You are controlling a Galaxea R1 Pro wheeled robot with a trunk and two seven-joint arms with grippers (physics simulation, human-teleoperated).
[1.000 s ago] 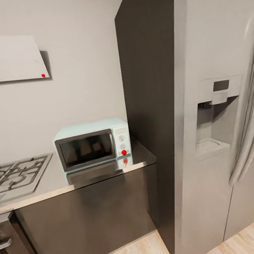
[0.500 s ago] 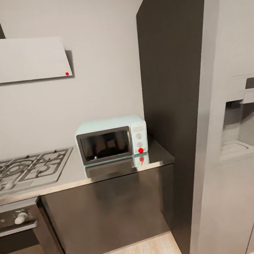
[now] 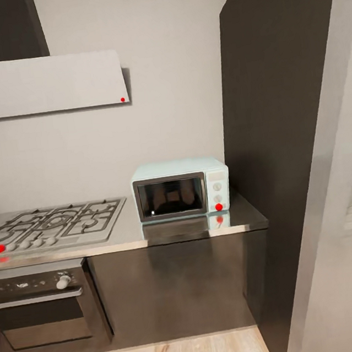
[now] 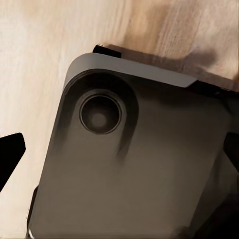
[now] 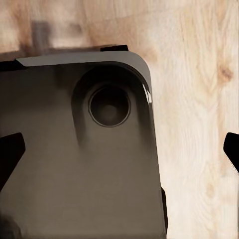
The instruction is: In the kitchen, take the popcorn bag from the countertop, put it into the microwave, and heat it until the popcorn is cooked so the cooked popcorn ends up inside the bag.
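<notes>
Early stage: microwave (image 3: 180,189) sits shut on the bench (image 3: 177,228) by the hob (image 3: 55,225). Popcorn bag unseen, nothing loaded. Both pincers' state: cannot tell (wrist cams face the robot base (image 4: 134,169) and floor (image 5: 199,99)).

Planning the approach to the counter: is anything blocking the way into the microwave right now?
Yes: the microwave has its dark glass door shut. The countertop in front of it carries nothing else visible; the gas hob sits beside it, apart.
</notes>
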